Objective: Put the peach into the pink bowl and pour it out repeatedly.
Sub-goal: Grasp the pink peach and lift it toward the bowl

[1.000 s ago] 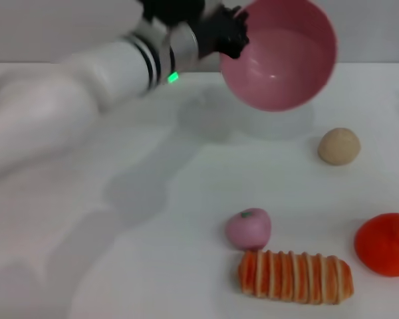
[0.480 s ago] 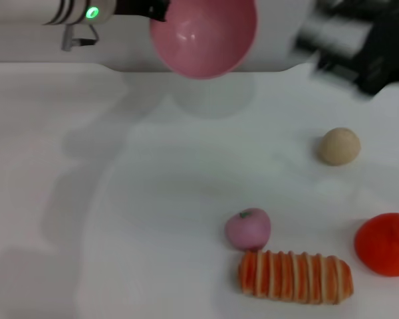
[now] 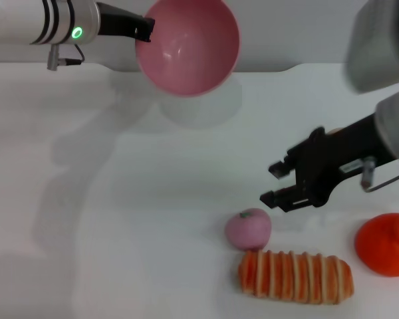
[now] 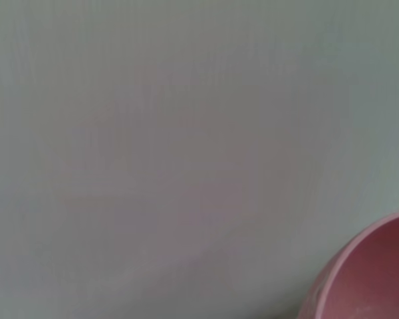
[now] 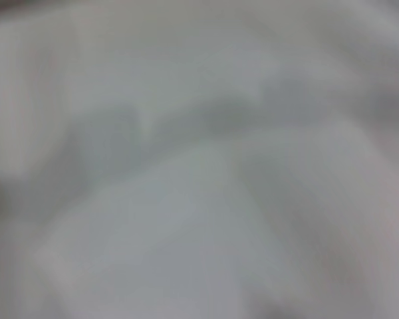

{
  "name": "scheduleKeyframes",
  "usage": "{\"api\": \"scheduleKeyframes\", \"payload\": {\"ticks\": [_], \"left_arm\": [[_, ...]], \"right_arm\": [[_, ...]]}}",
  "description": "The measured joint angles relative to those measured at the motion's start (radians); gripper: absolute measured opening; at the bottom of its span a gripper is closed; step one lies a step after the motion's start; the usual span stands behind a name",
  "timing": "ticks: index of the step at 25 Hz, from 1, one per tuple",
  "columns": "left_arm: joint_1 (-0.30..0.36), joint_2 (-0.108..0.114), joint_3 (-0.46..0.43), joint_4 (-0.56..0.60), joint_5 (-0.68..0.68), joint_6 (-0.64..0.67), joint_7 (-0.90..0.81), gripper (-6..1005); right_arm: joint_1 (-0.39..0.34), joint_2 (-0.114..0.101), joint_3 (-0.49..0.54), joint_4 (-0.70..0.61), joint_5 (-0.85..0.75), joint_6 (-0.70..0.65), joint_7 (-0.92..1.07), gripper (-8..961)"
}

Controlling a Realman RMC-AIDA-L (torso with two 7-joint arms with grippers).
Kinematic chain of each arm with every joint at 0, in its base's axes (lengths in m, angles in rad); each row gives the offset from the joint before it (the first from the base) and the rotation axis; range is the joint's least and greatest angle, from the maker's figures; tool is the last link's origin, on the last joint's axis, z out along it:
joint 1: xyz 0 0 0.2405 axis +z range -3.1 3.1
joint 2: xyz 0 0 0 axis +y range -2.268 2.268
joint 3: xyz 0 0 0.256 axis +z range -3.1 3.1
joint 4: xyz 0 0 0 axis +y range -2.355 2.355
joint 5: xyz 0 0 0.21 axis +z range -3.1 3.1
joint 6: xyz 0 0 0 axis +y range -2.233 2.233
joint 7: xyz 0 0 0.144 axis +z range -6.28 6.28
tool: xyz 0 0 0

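The pink bowl (image 3: 187, 45) hangs in the air at the back of the table, tilted with its empty inside facing me. My left gripper (image 3: 145, 30) is shut on its rim from the left. A piece of that rim also shows in the left wrist view as the bowl (image 4: 369, 279). The peach (image 3: 248, 228) lies on the white table at front centre. My right gripper (image 3: 271, 184) is open, just above and to the right of the peach, not touching it. The right wrist view shows only blurred table.
A striped orange bread roll (image 3: 296, 276) lies right in front of the peach. An orange-red fruit (image 3: 386, 244) sits at the front right. The right arm covers the table behind it. The white table (image 3: 120, 212) stretches bare to the left.
The right arm has swung down from the back right to beside the peach and now covers the beige ball. The bowl has shifted slightly left in the left gripper.
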Motion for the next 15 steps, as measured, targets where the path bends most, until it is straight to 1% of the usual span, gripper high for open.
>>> {"api": "scheduleKeyframes", "payload": {"ticks": [2, 6, 11, 15], "left_arm": [[0.003, -0.002, 0.002, -0.002, 0.0, 0.001, 0.001, 60], [0.006, -0.005, 0.005, -0.003, 0.0, 0.012, 0.003, 61], [0.008, -0.006, 0.014, -0.003, 0.001, 0.024, 0.006, 62], [0.009, -0.015, 0.015, -0.003, 0.008, 0.03, 0.013, 62]], "right_arm": [[0.028, 0.002, -0.025, 0.082, -0.032, 0.028, 0.012, 417], [0.063, 0.003, -0.071, 0.228, -0.041, 0.102, 0.014, 412], [0.091, 0.003, -0.134, 0.35, -0.044, 0.195, 0.016, 405], [0.107, 0.004, -0.164, 0.396, -0.041, 0.232, 0.026, 400]]}}
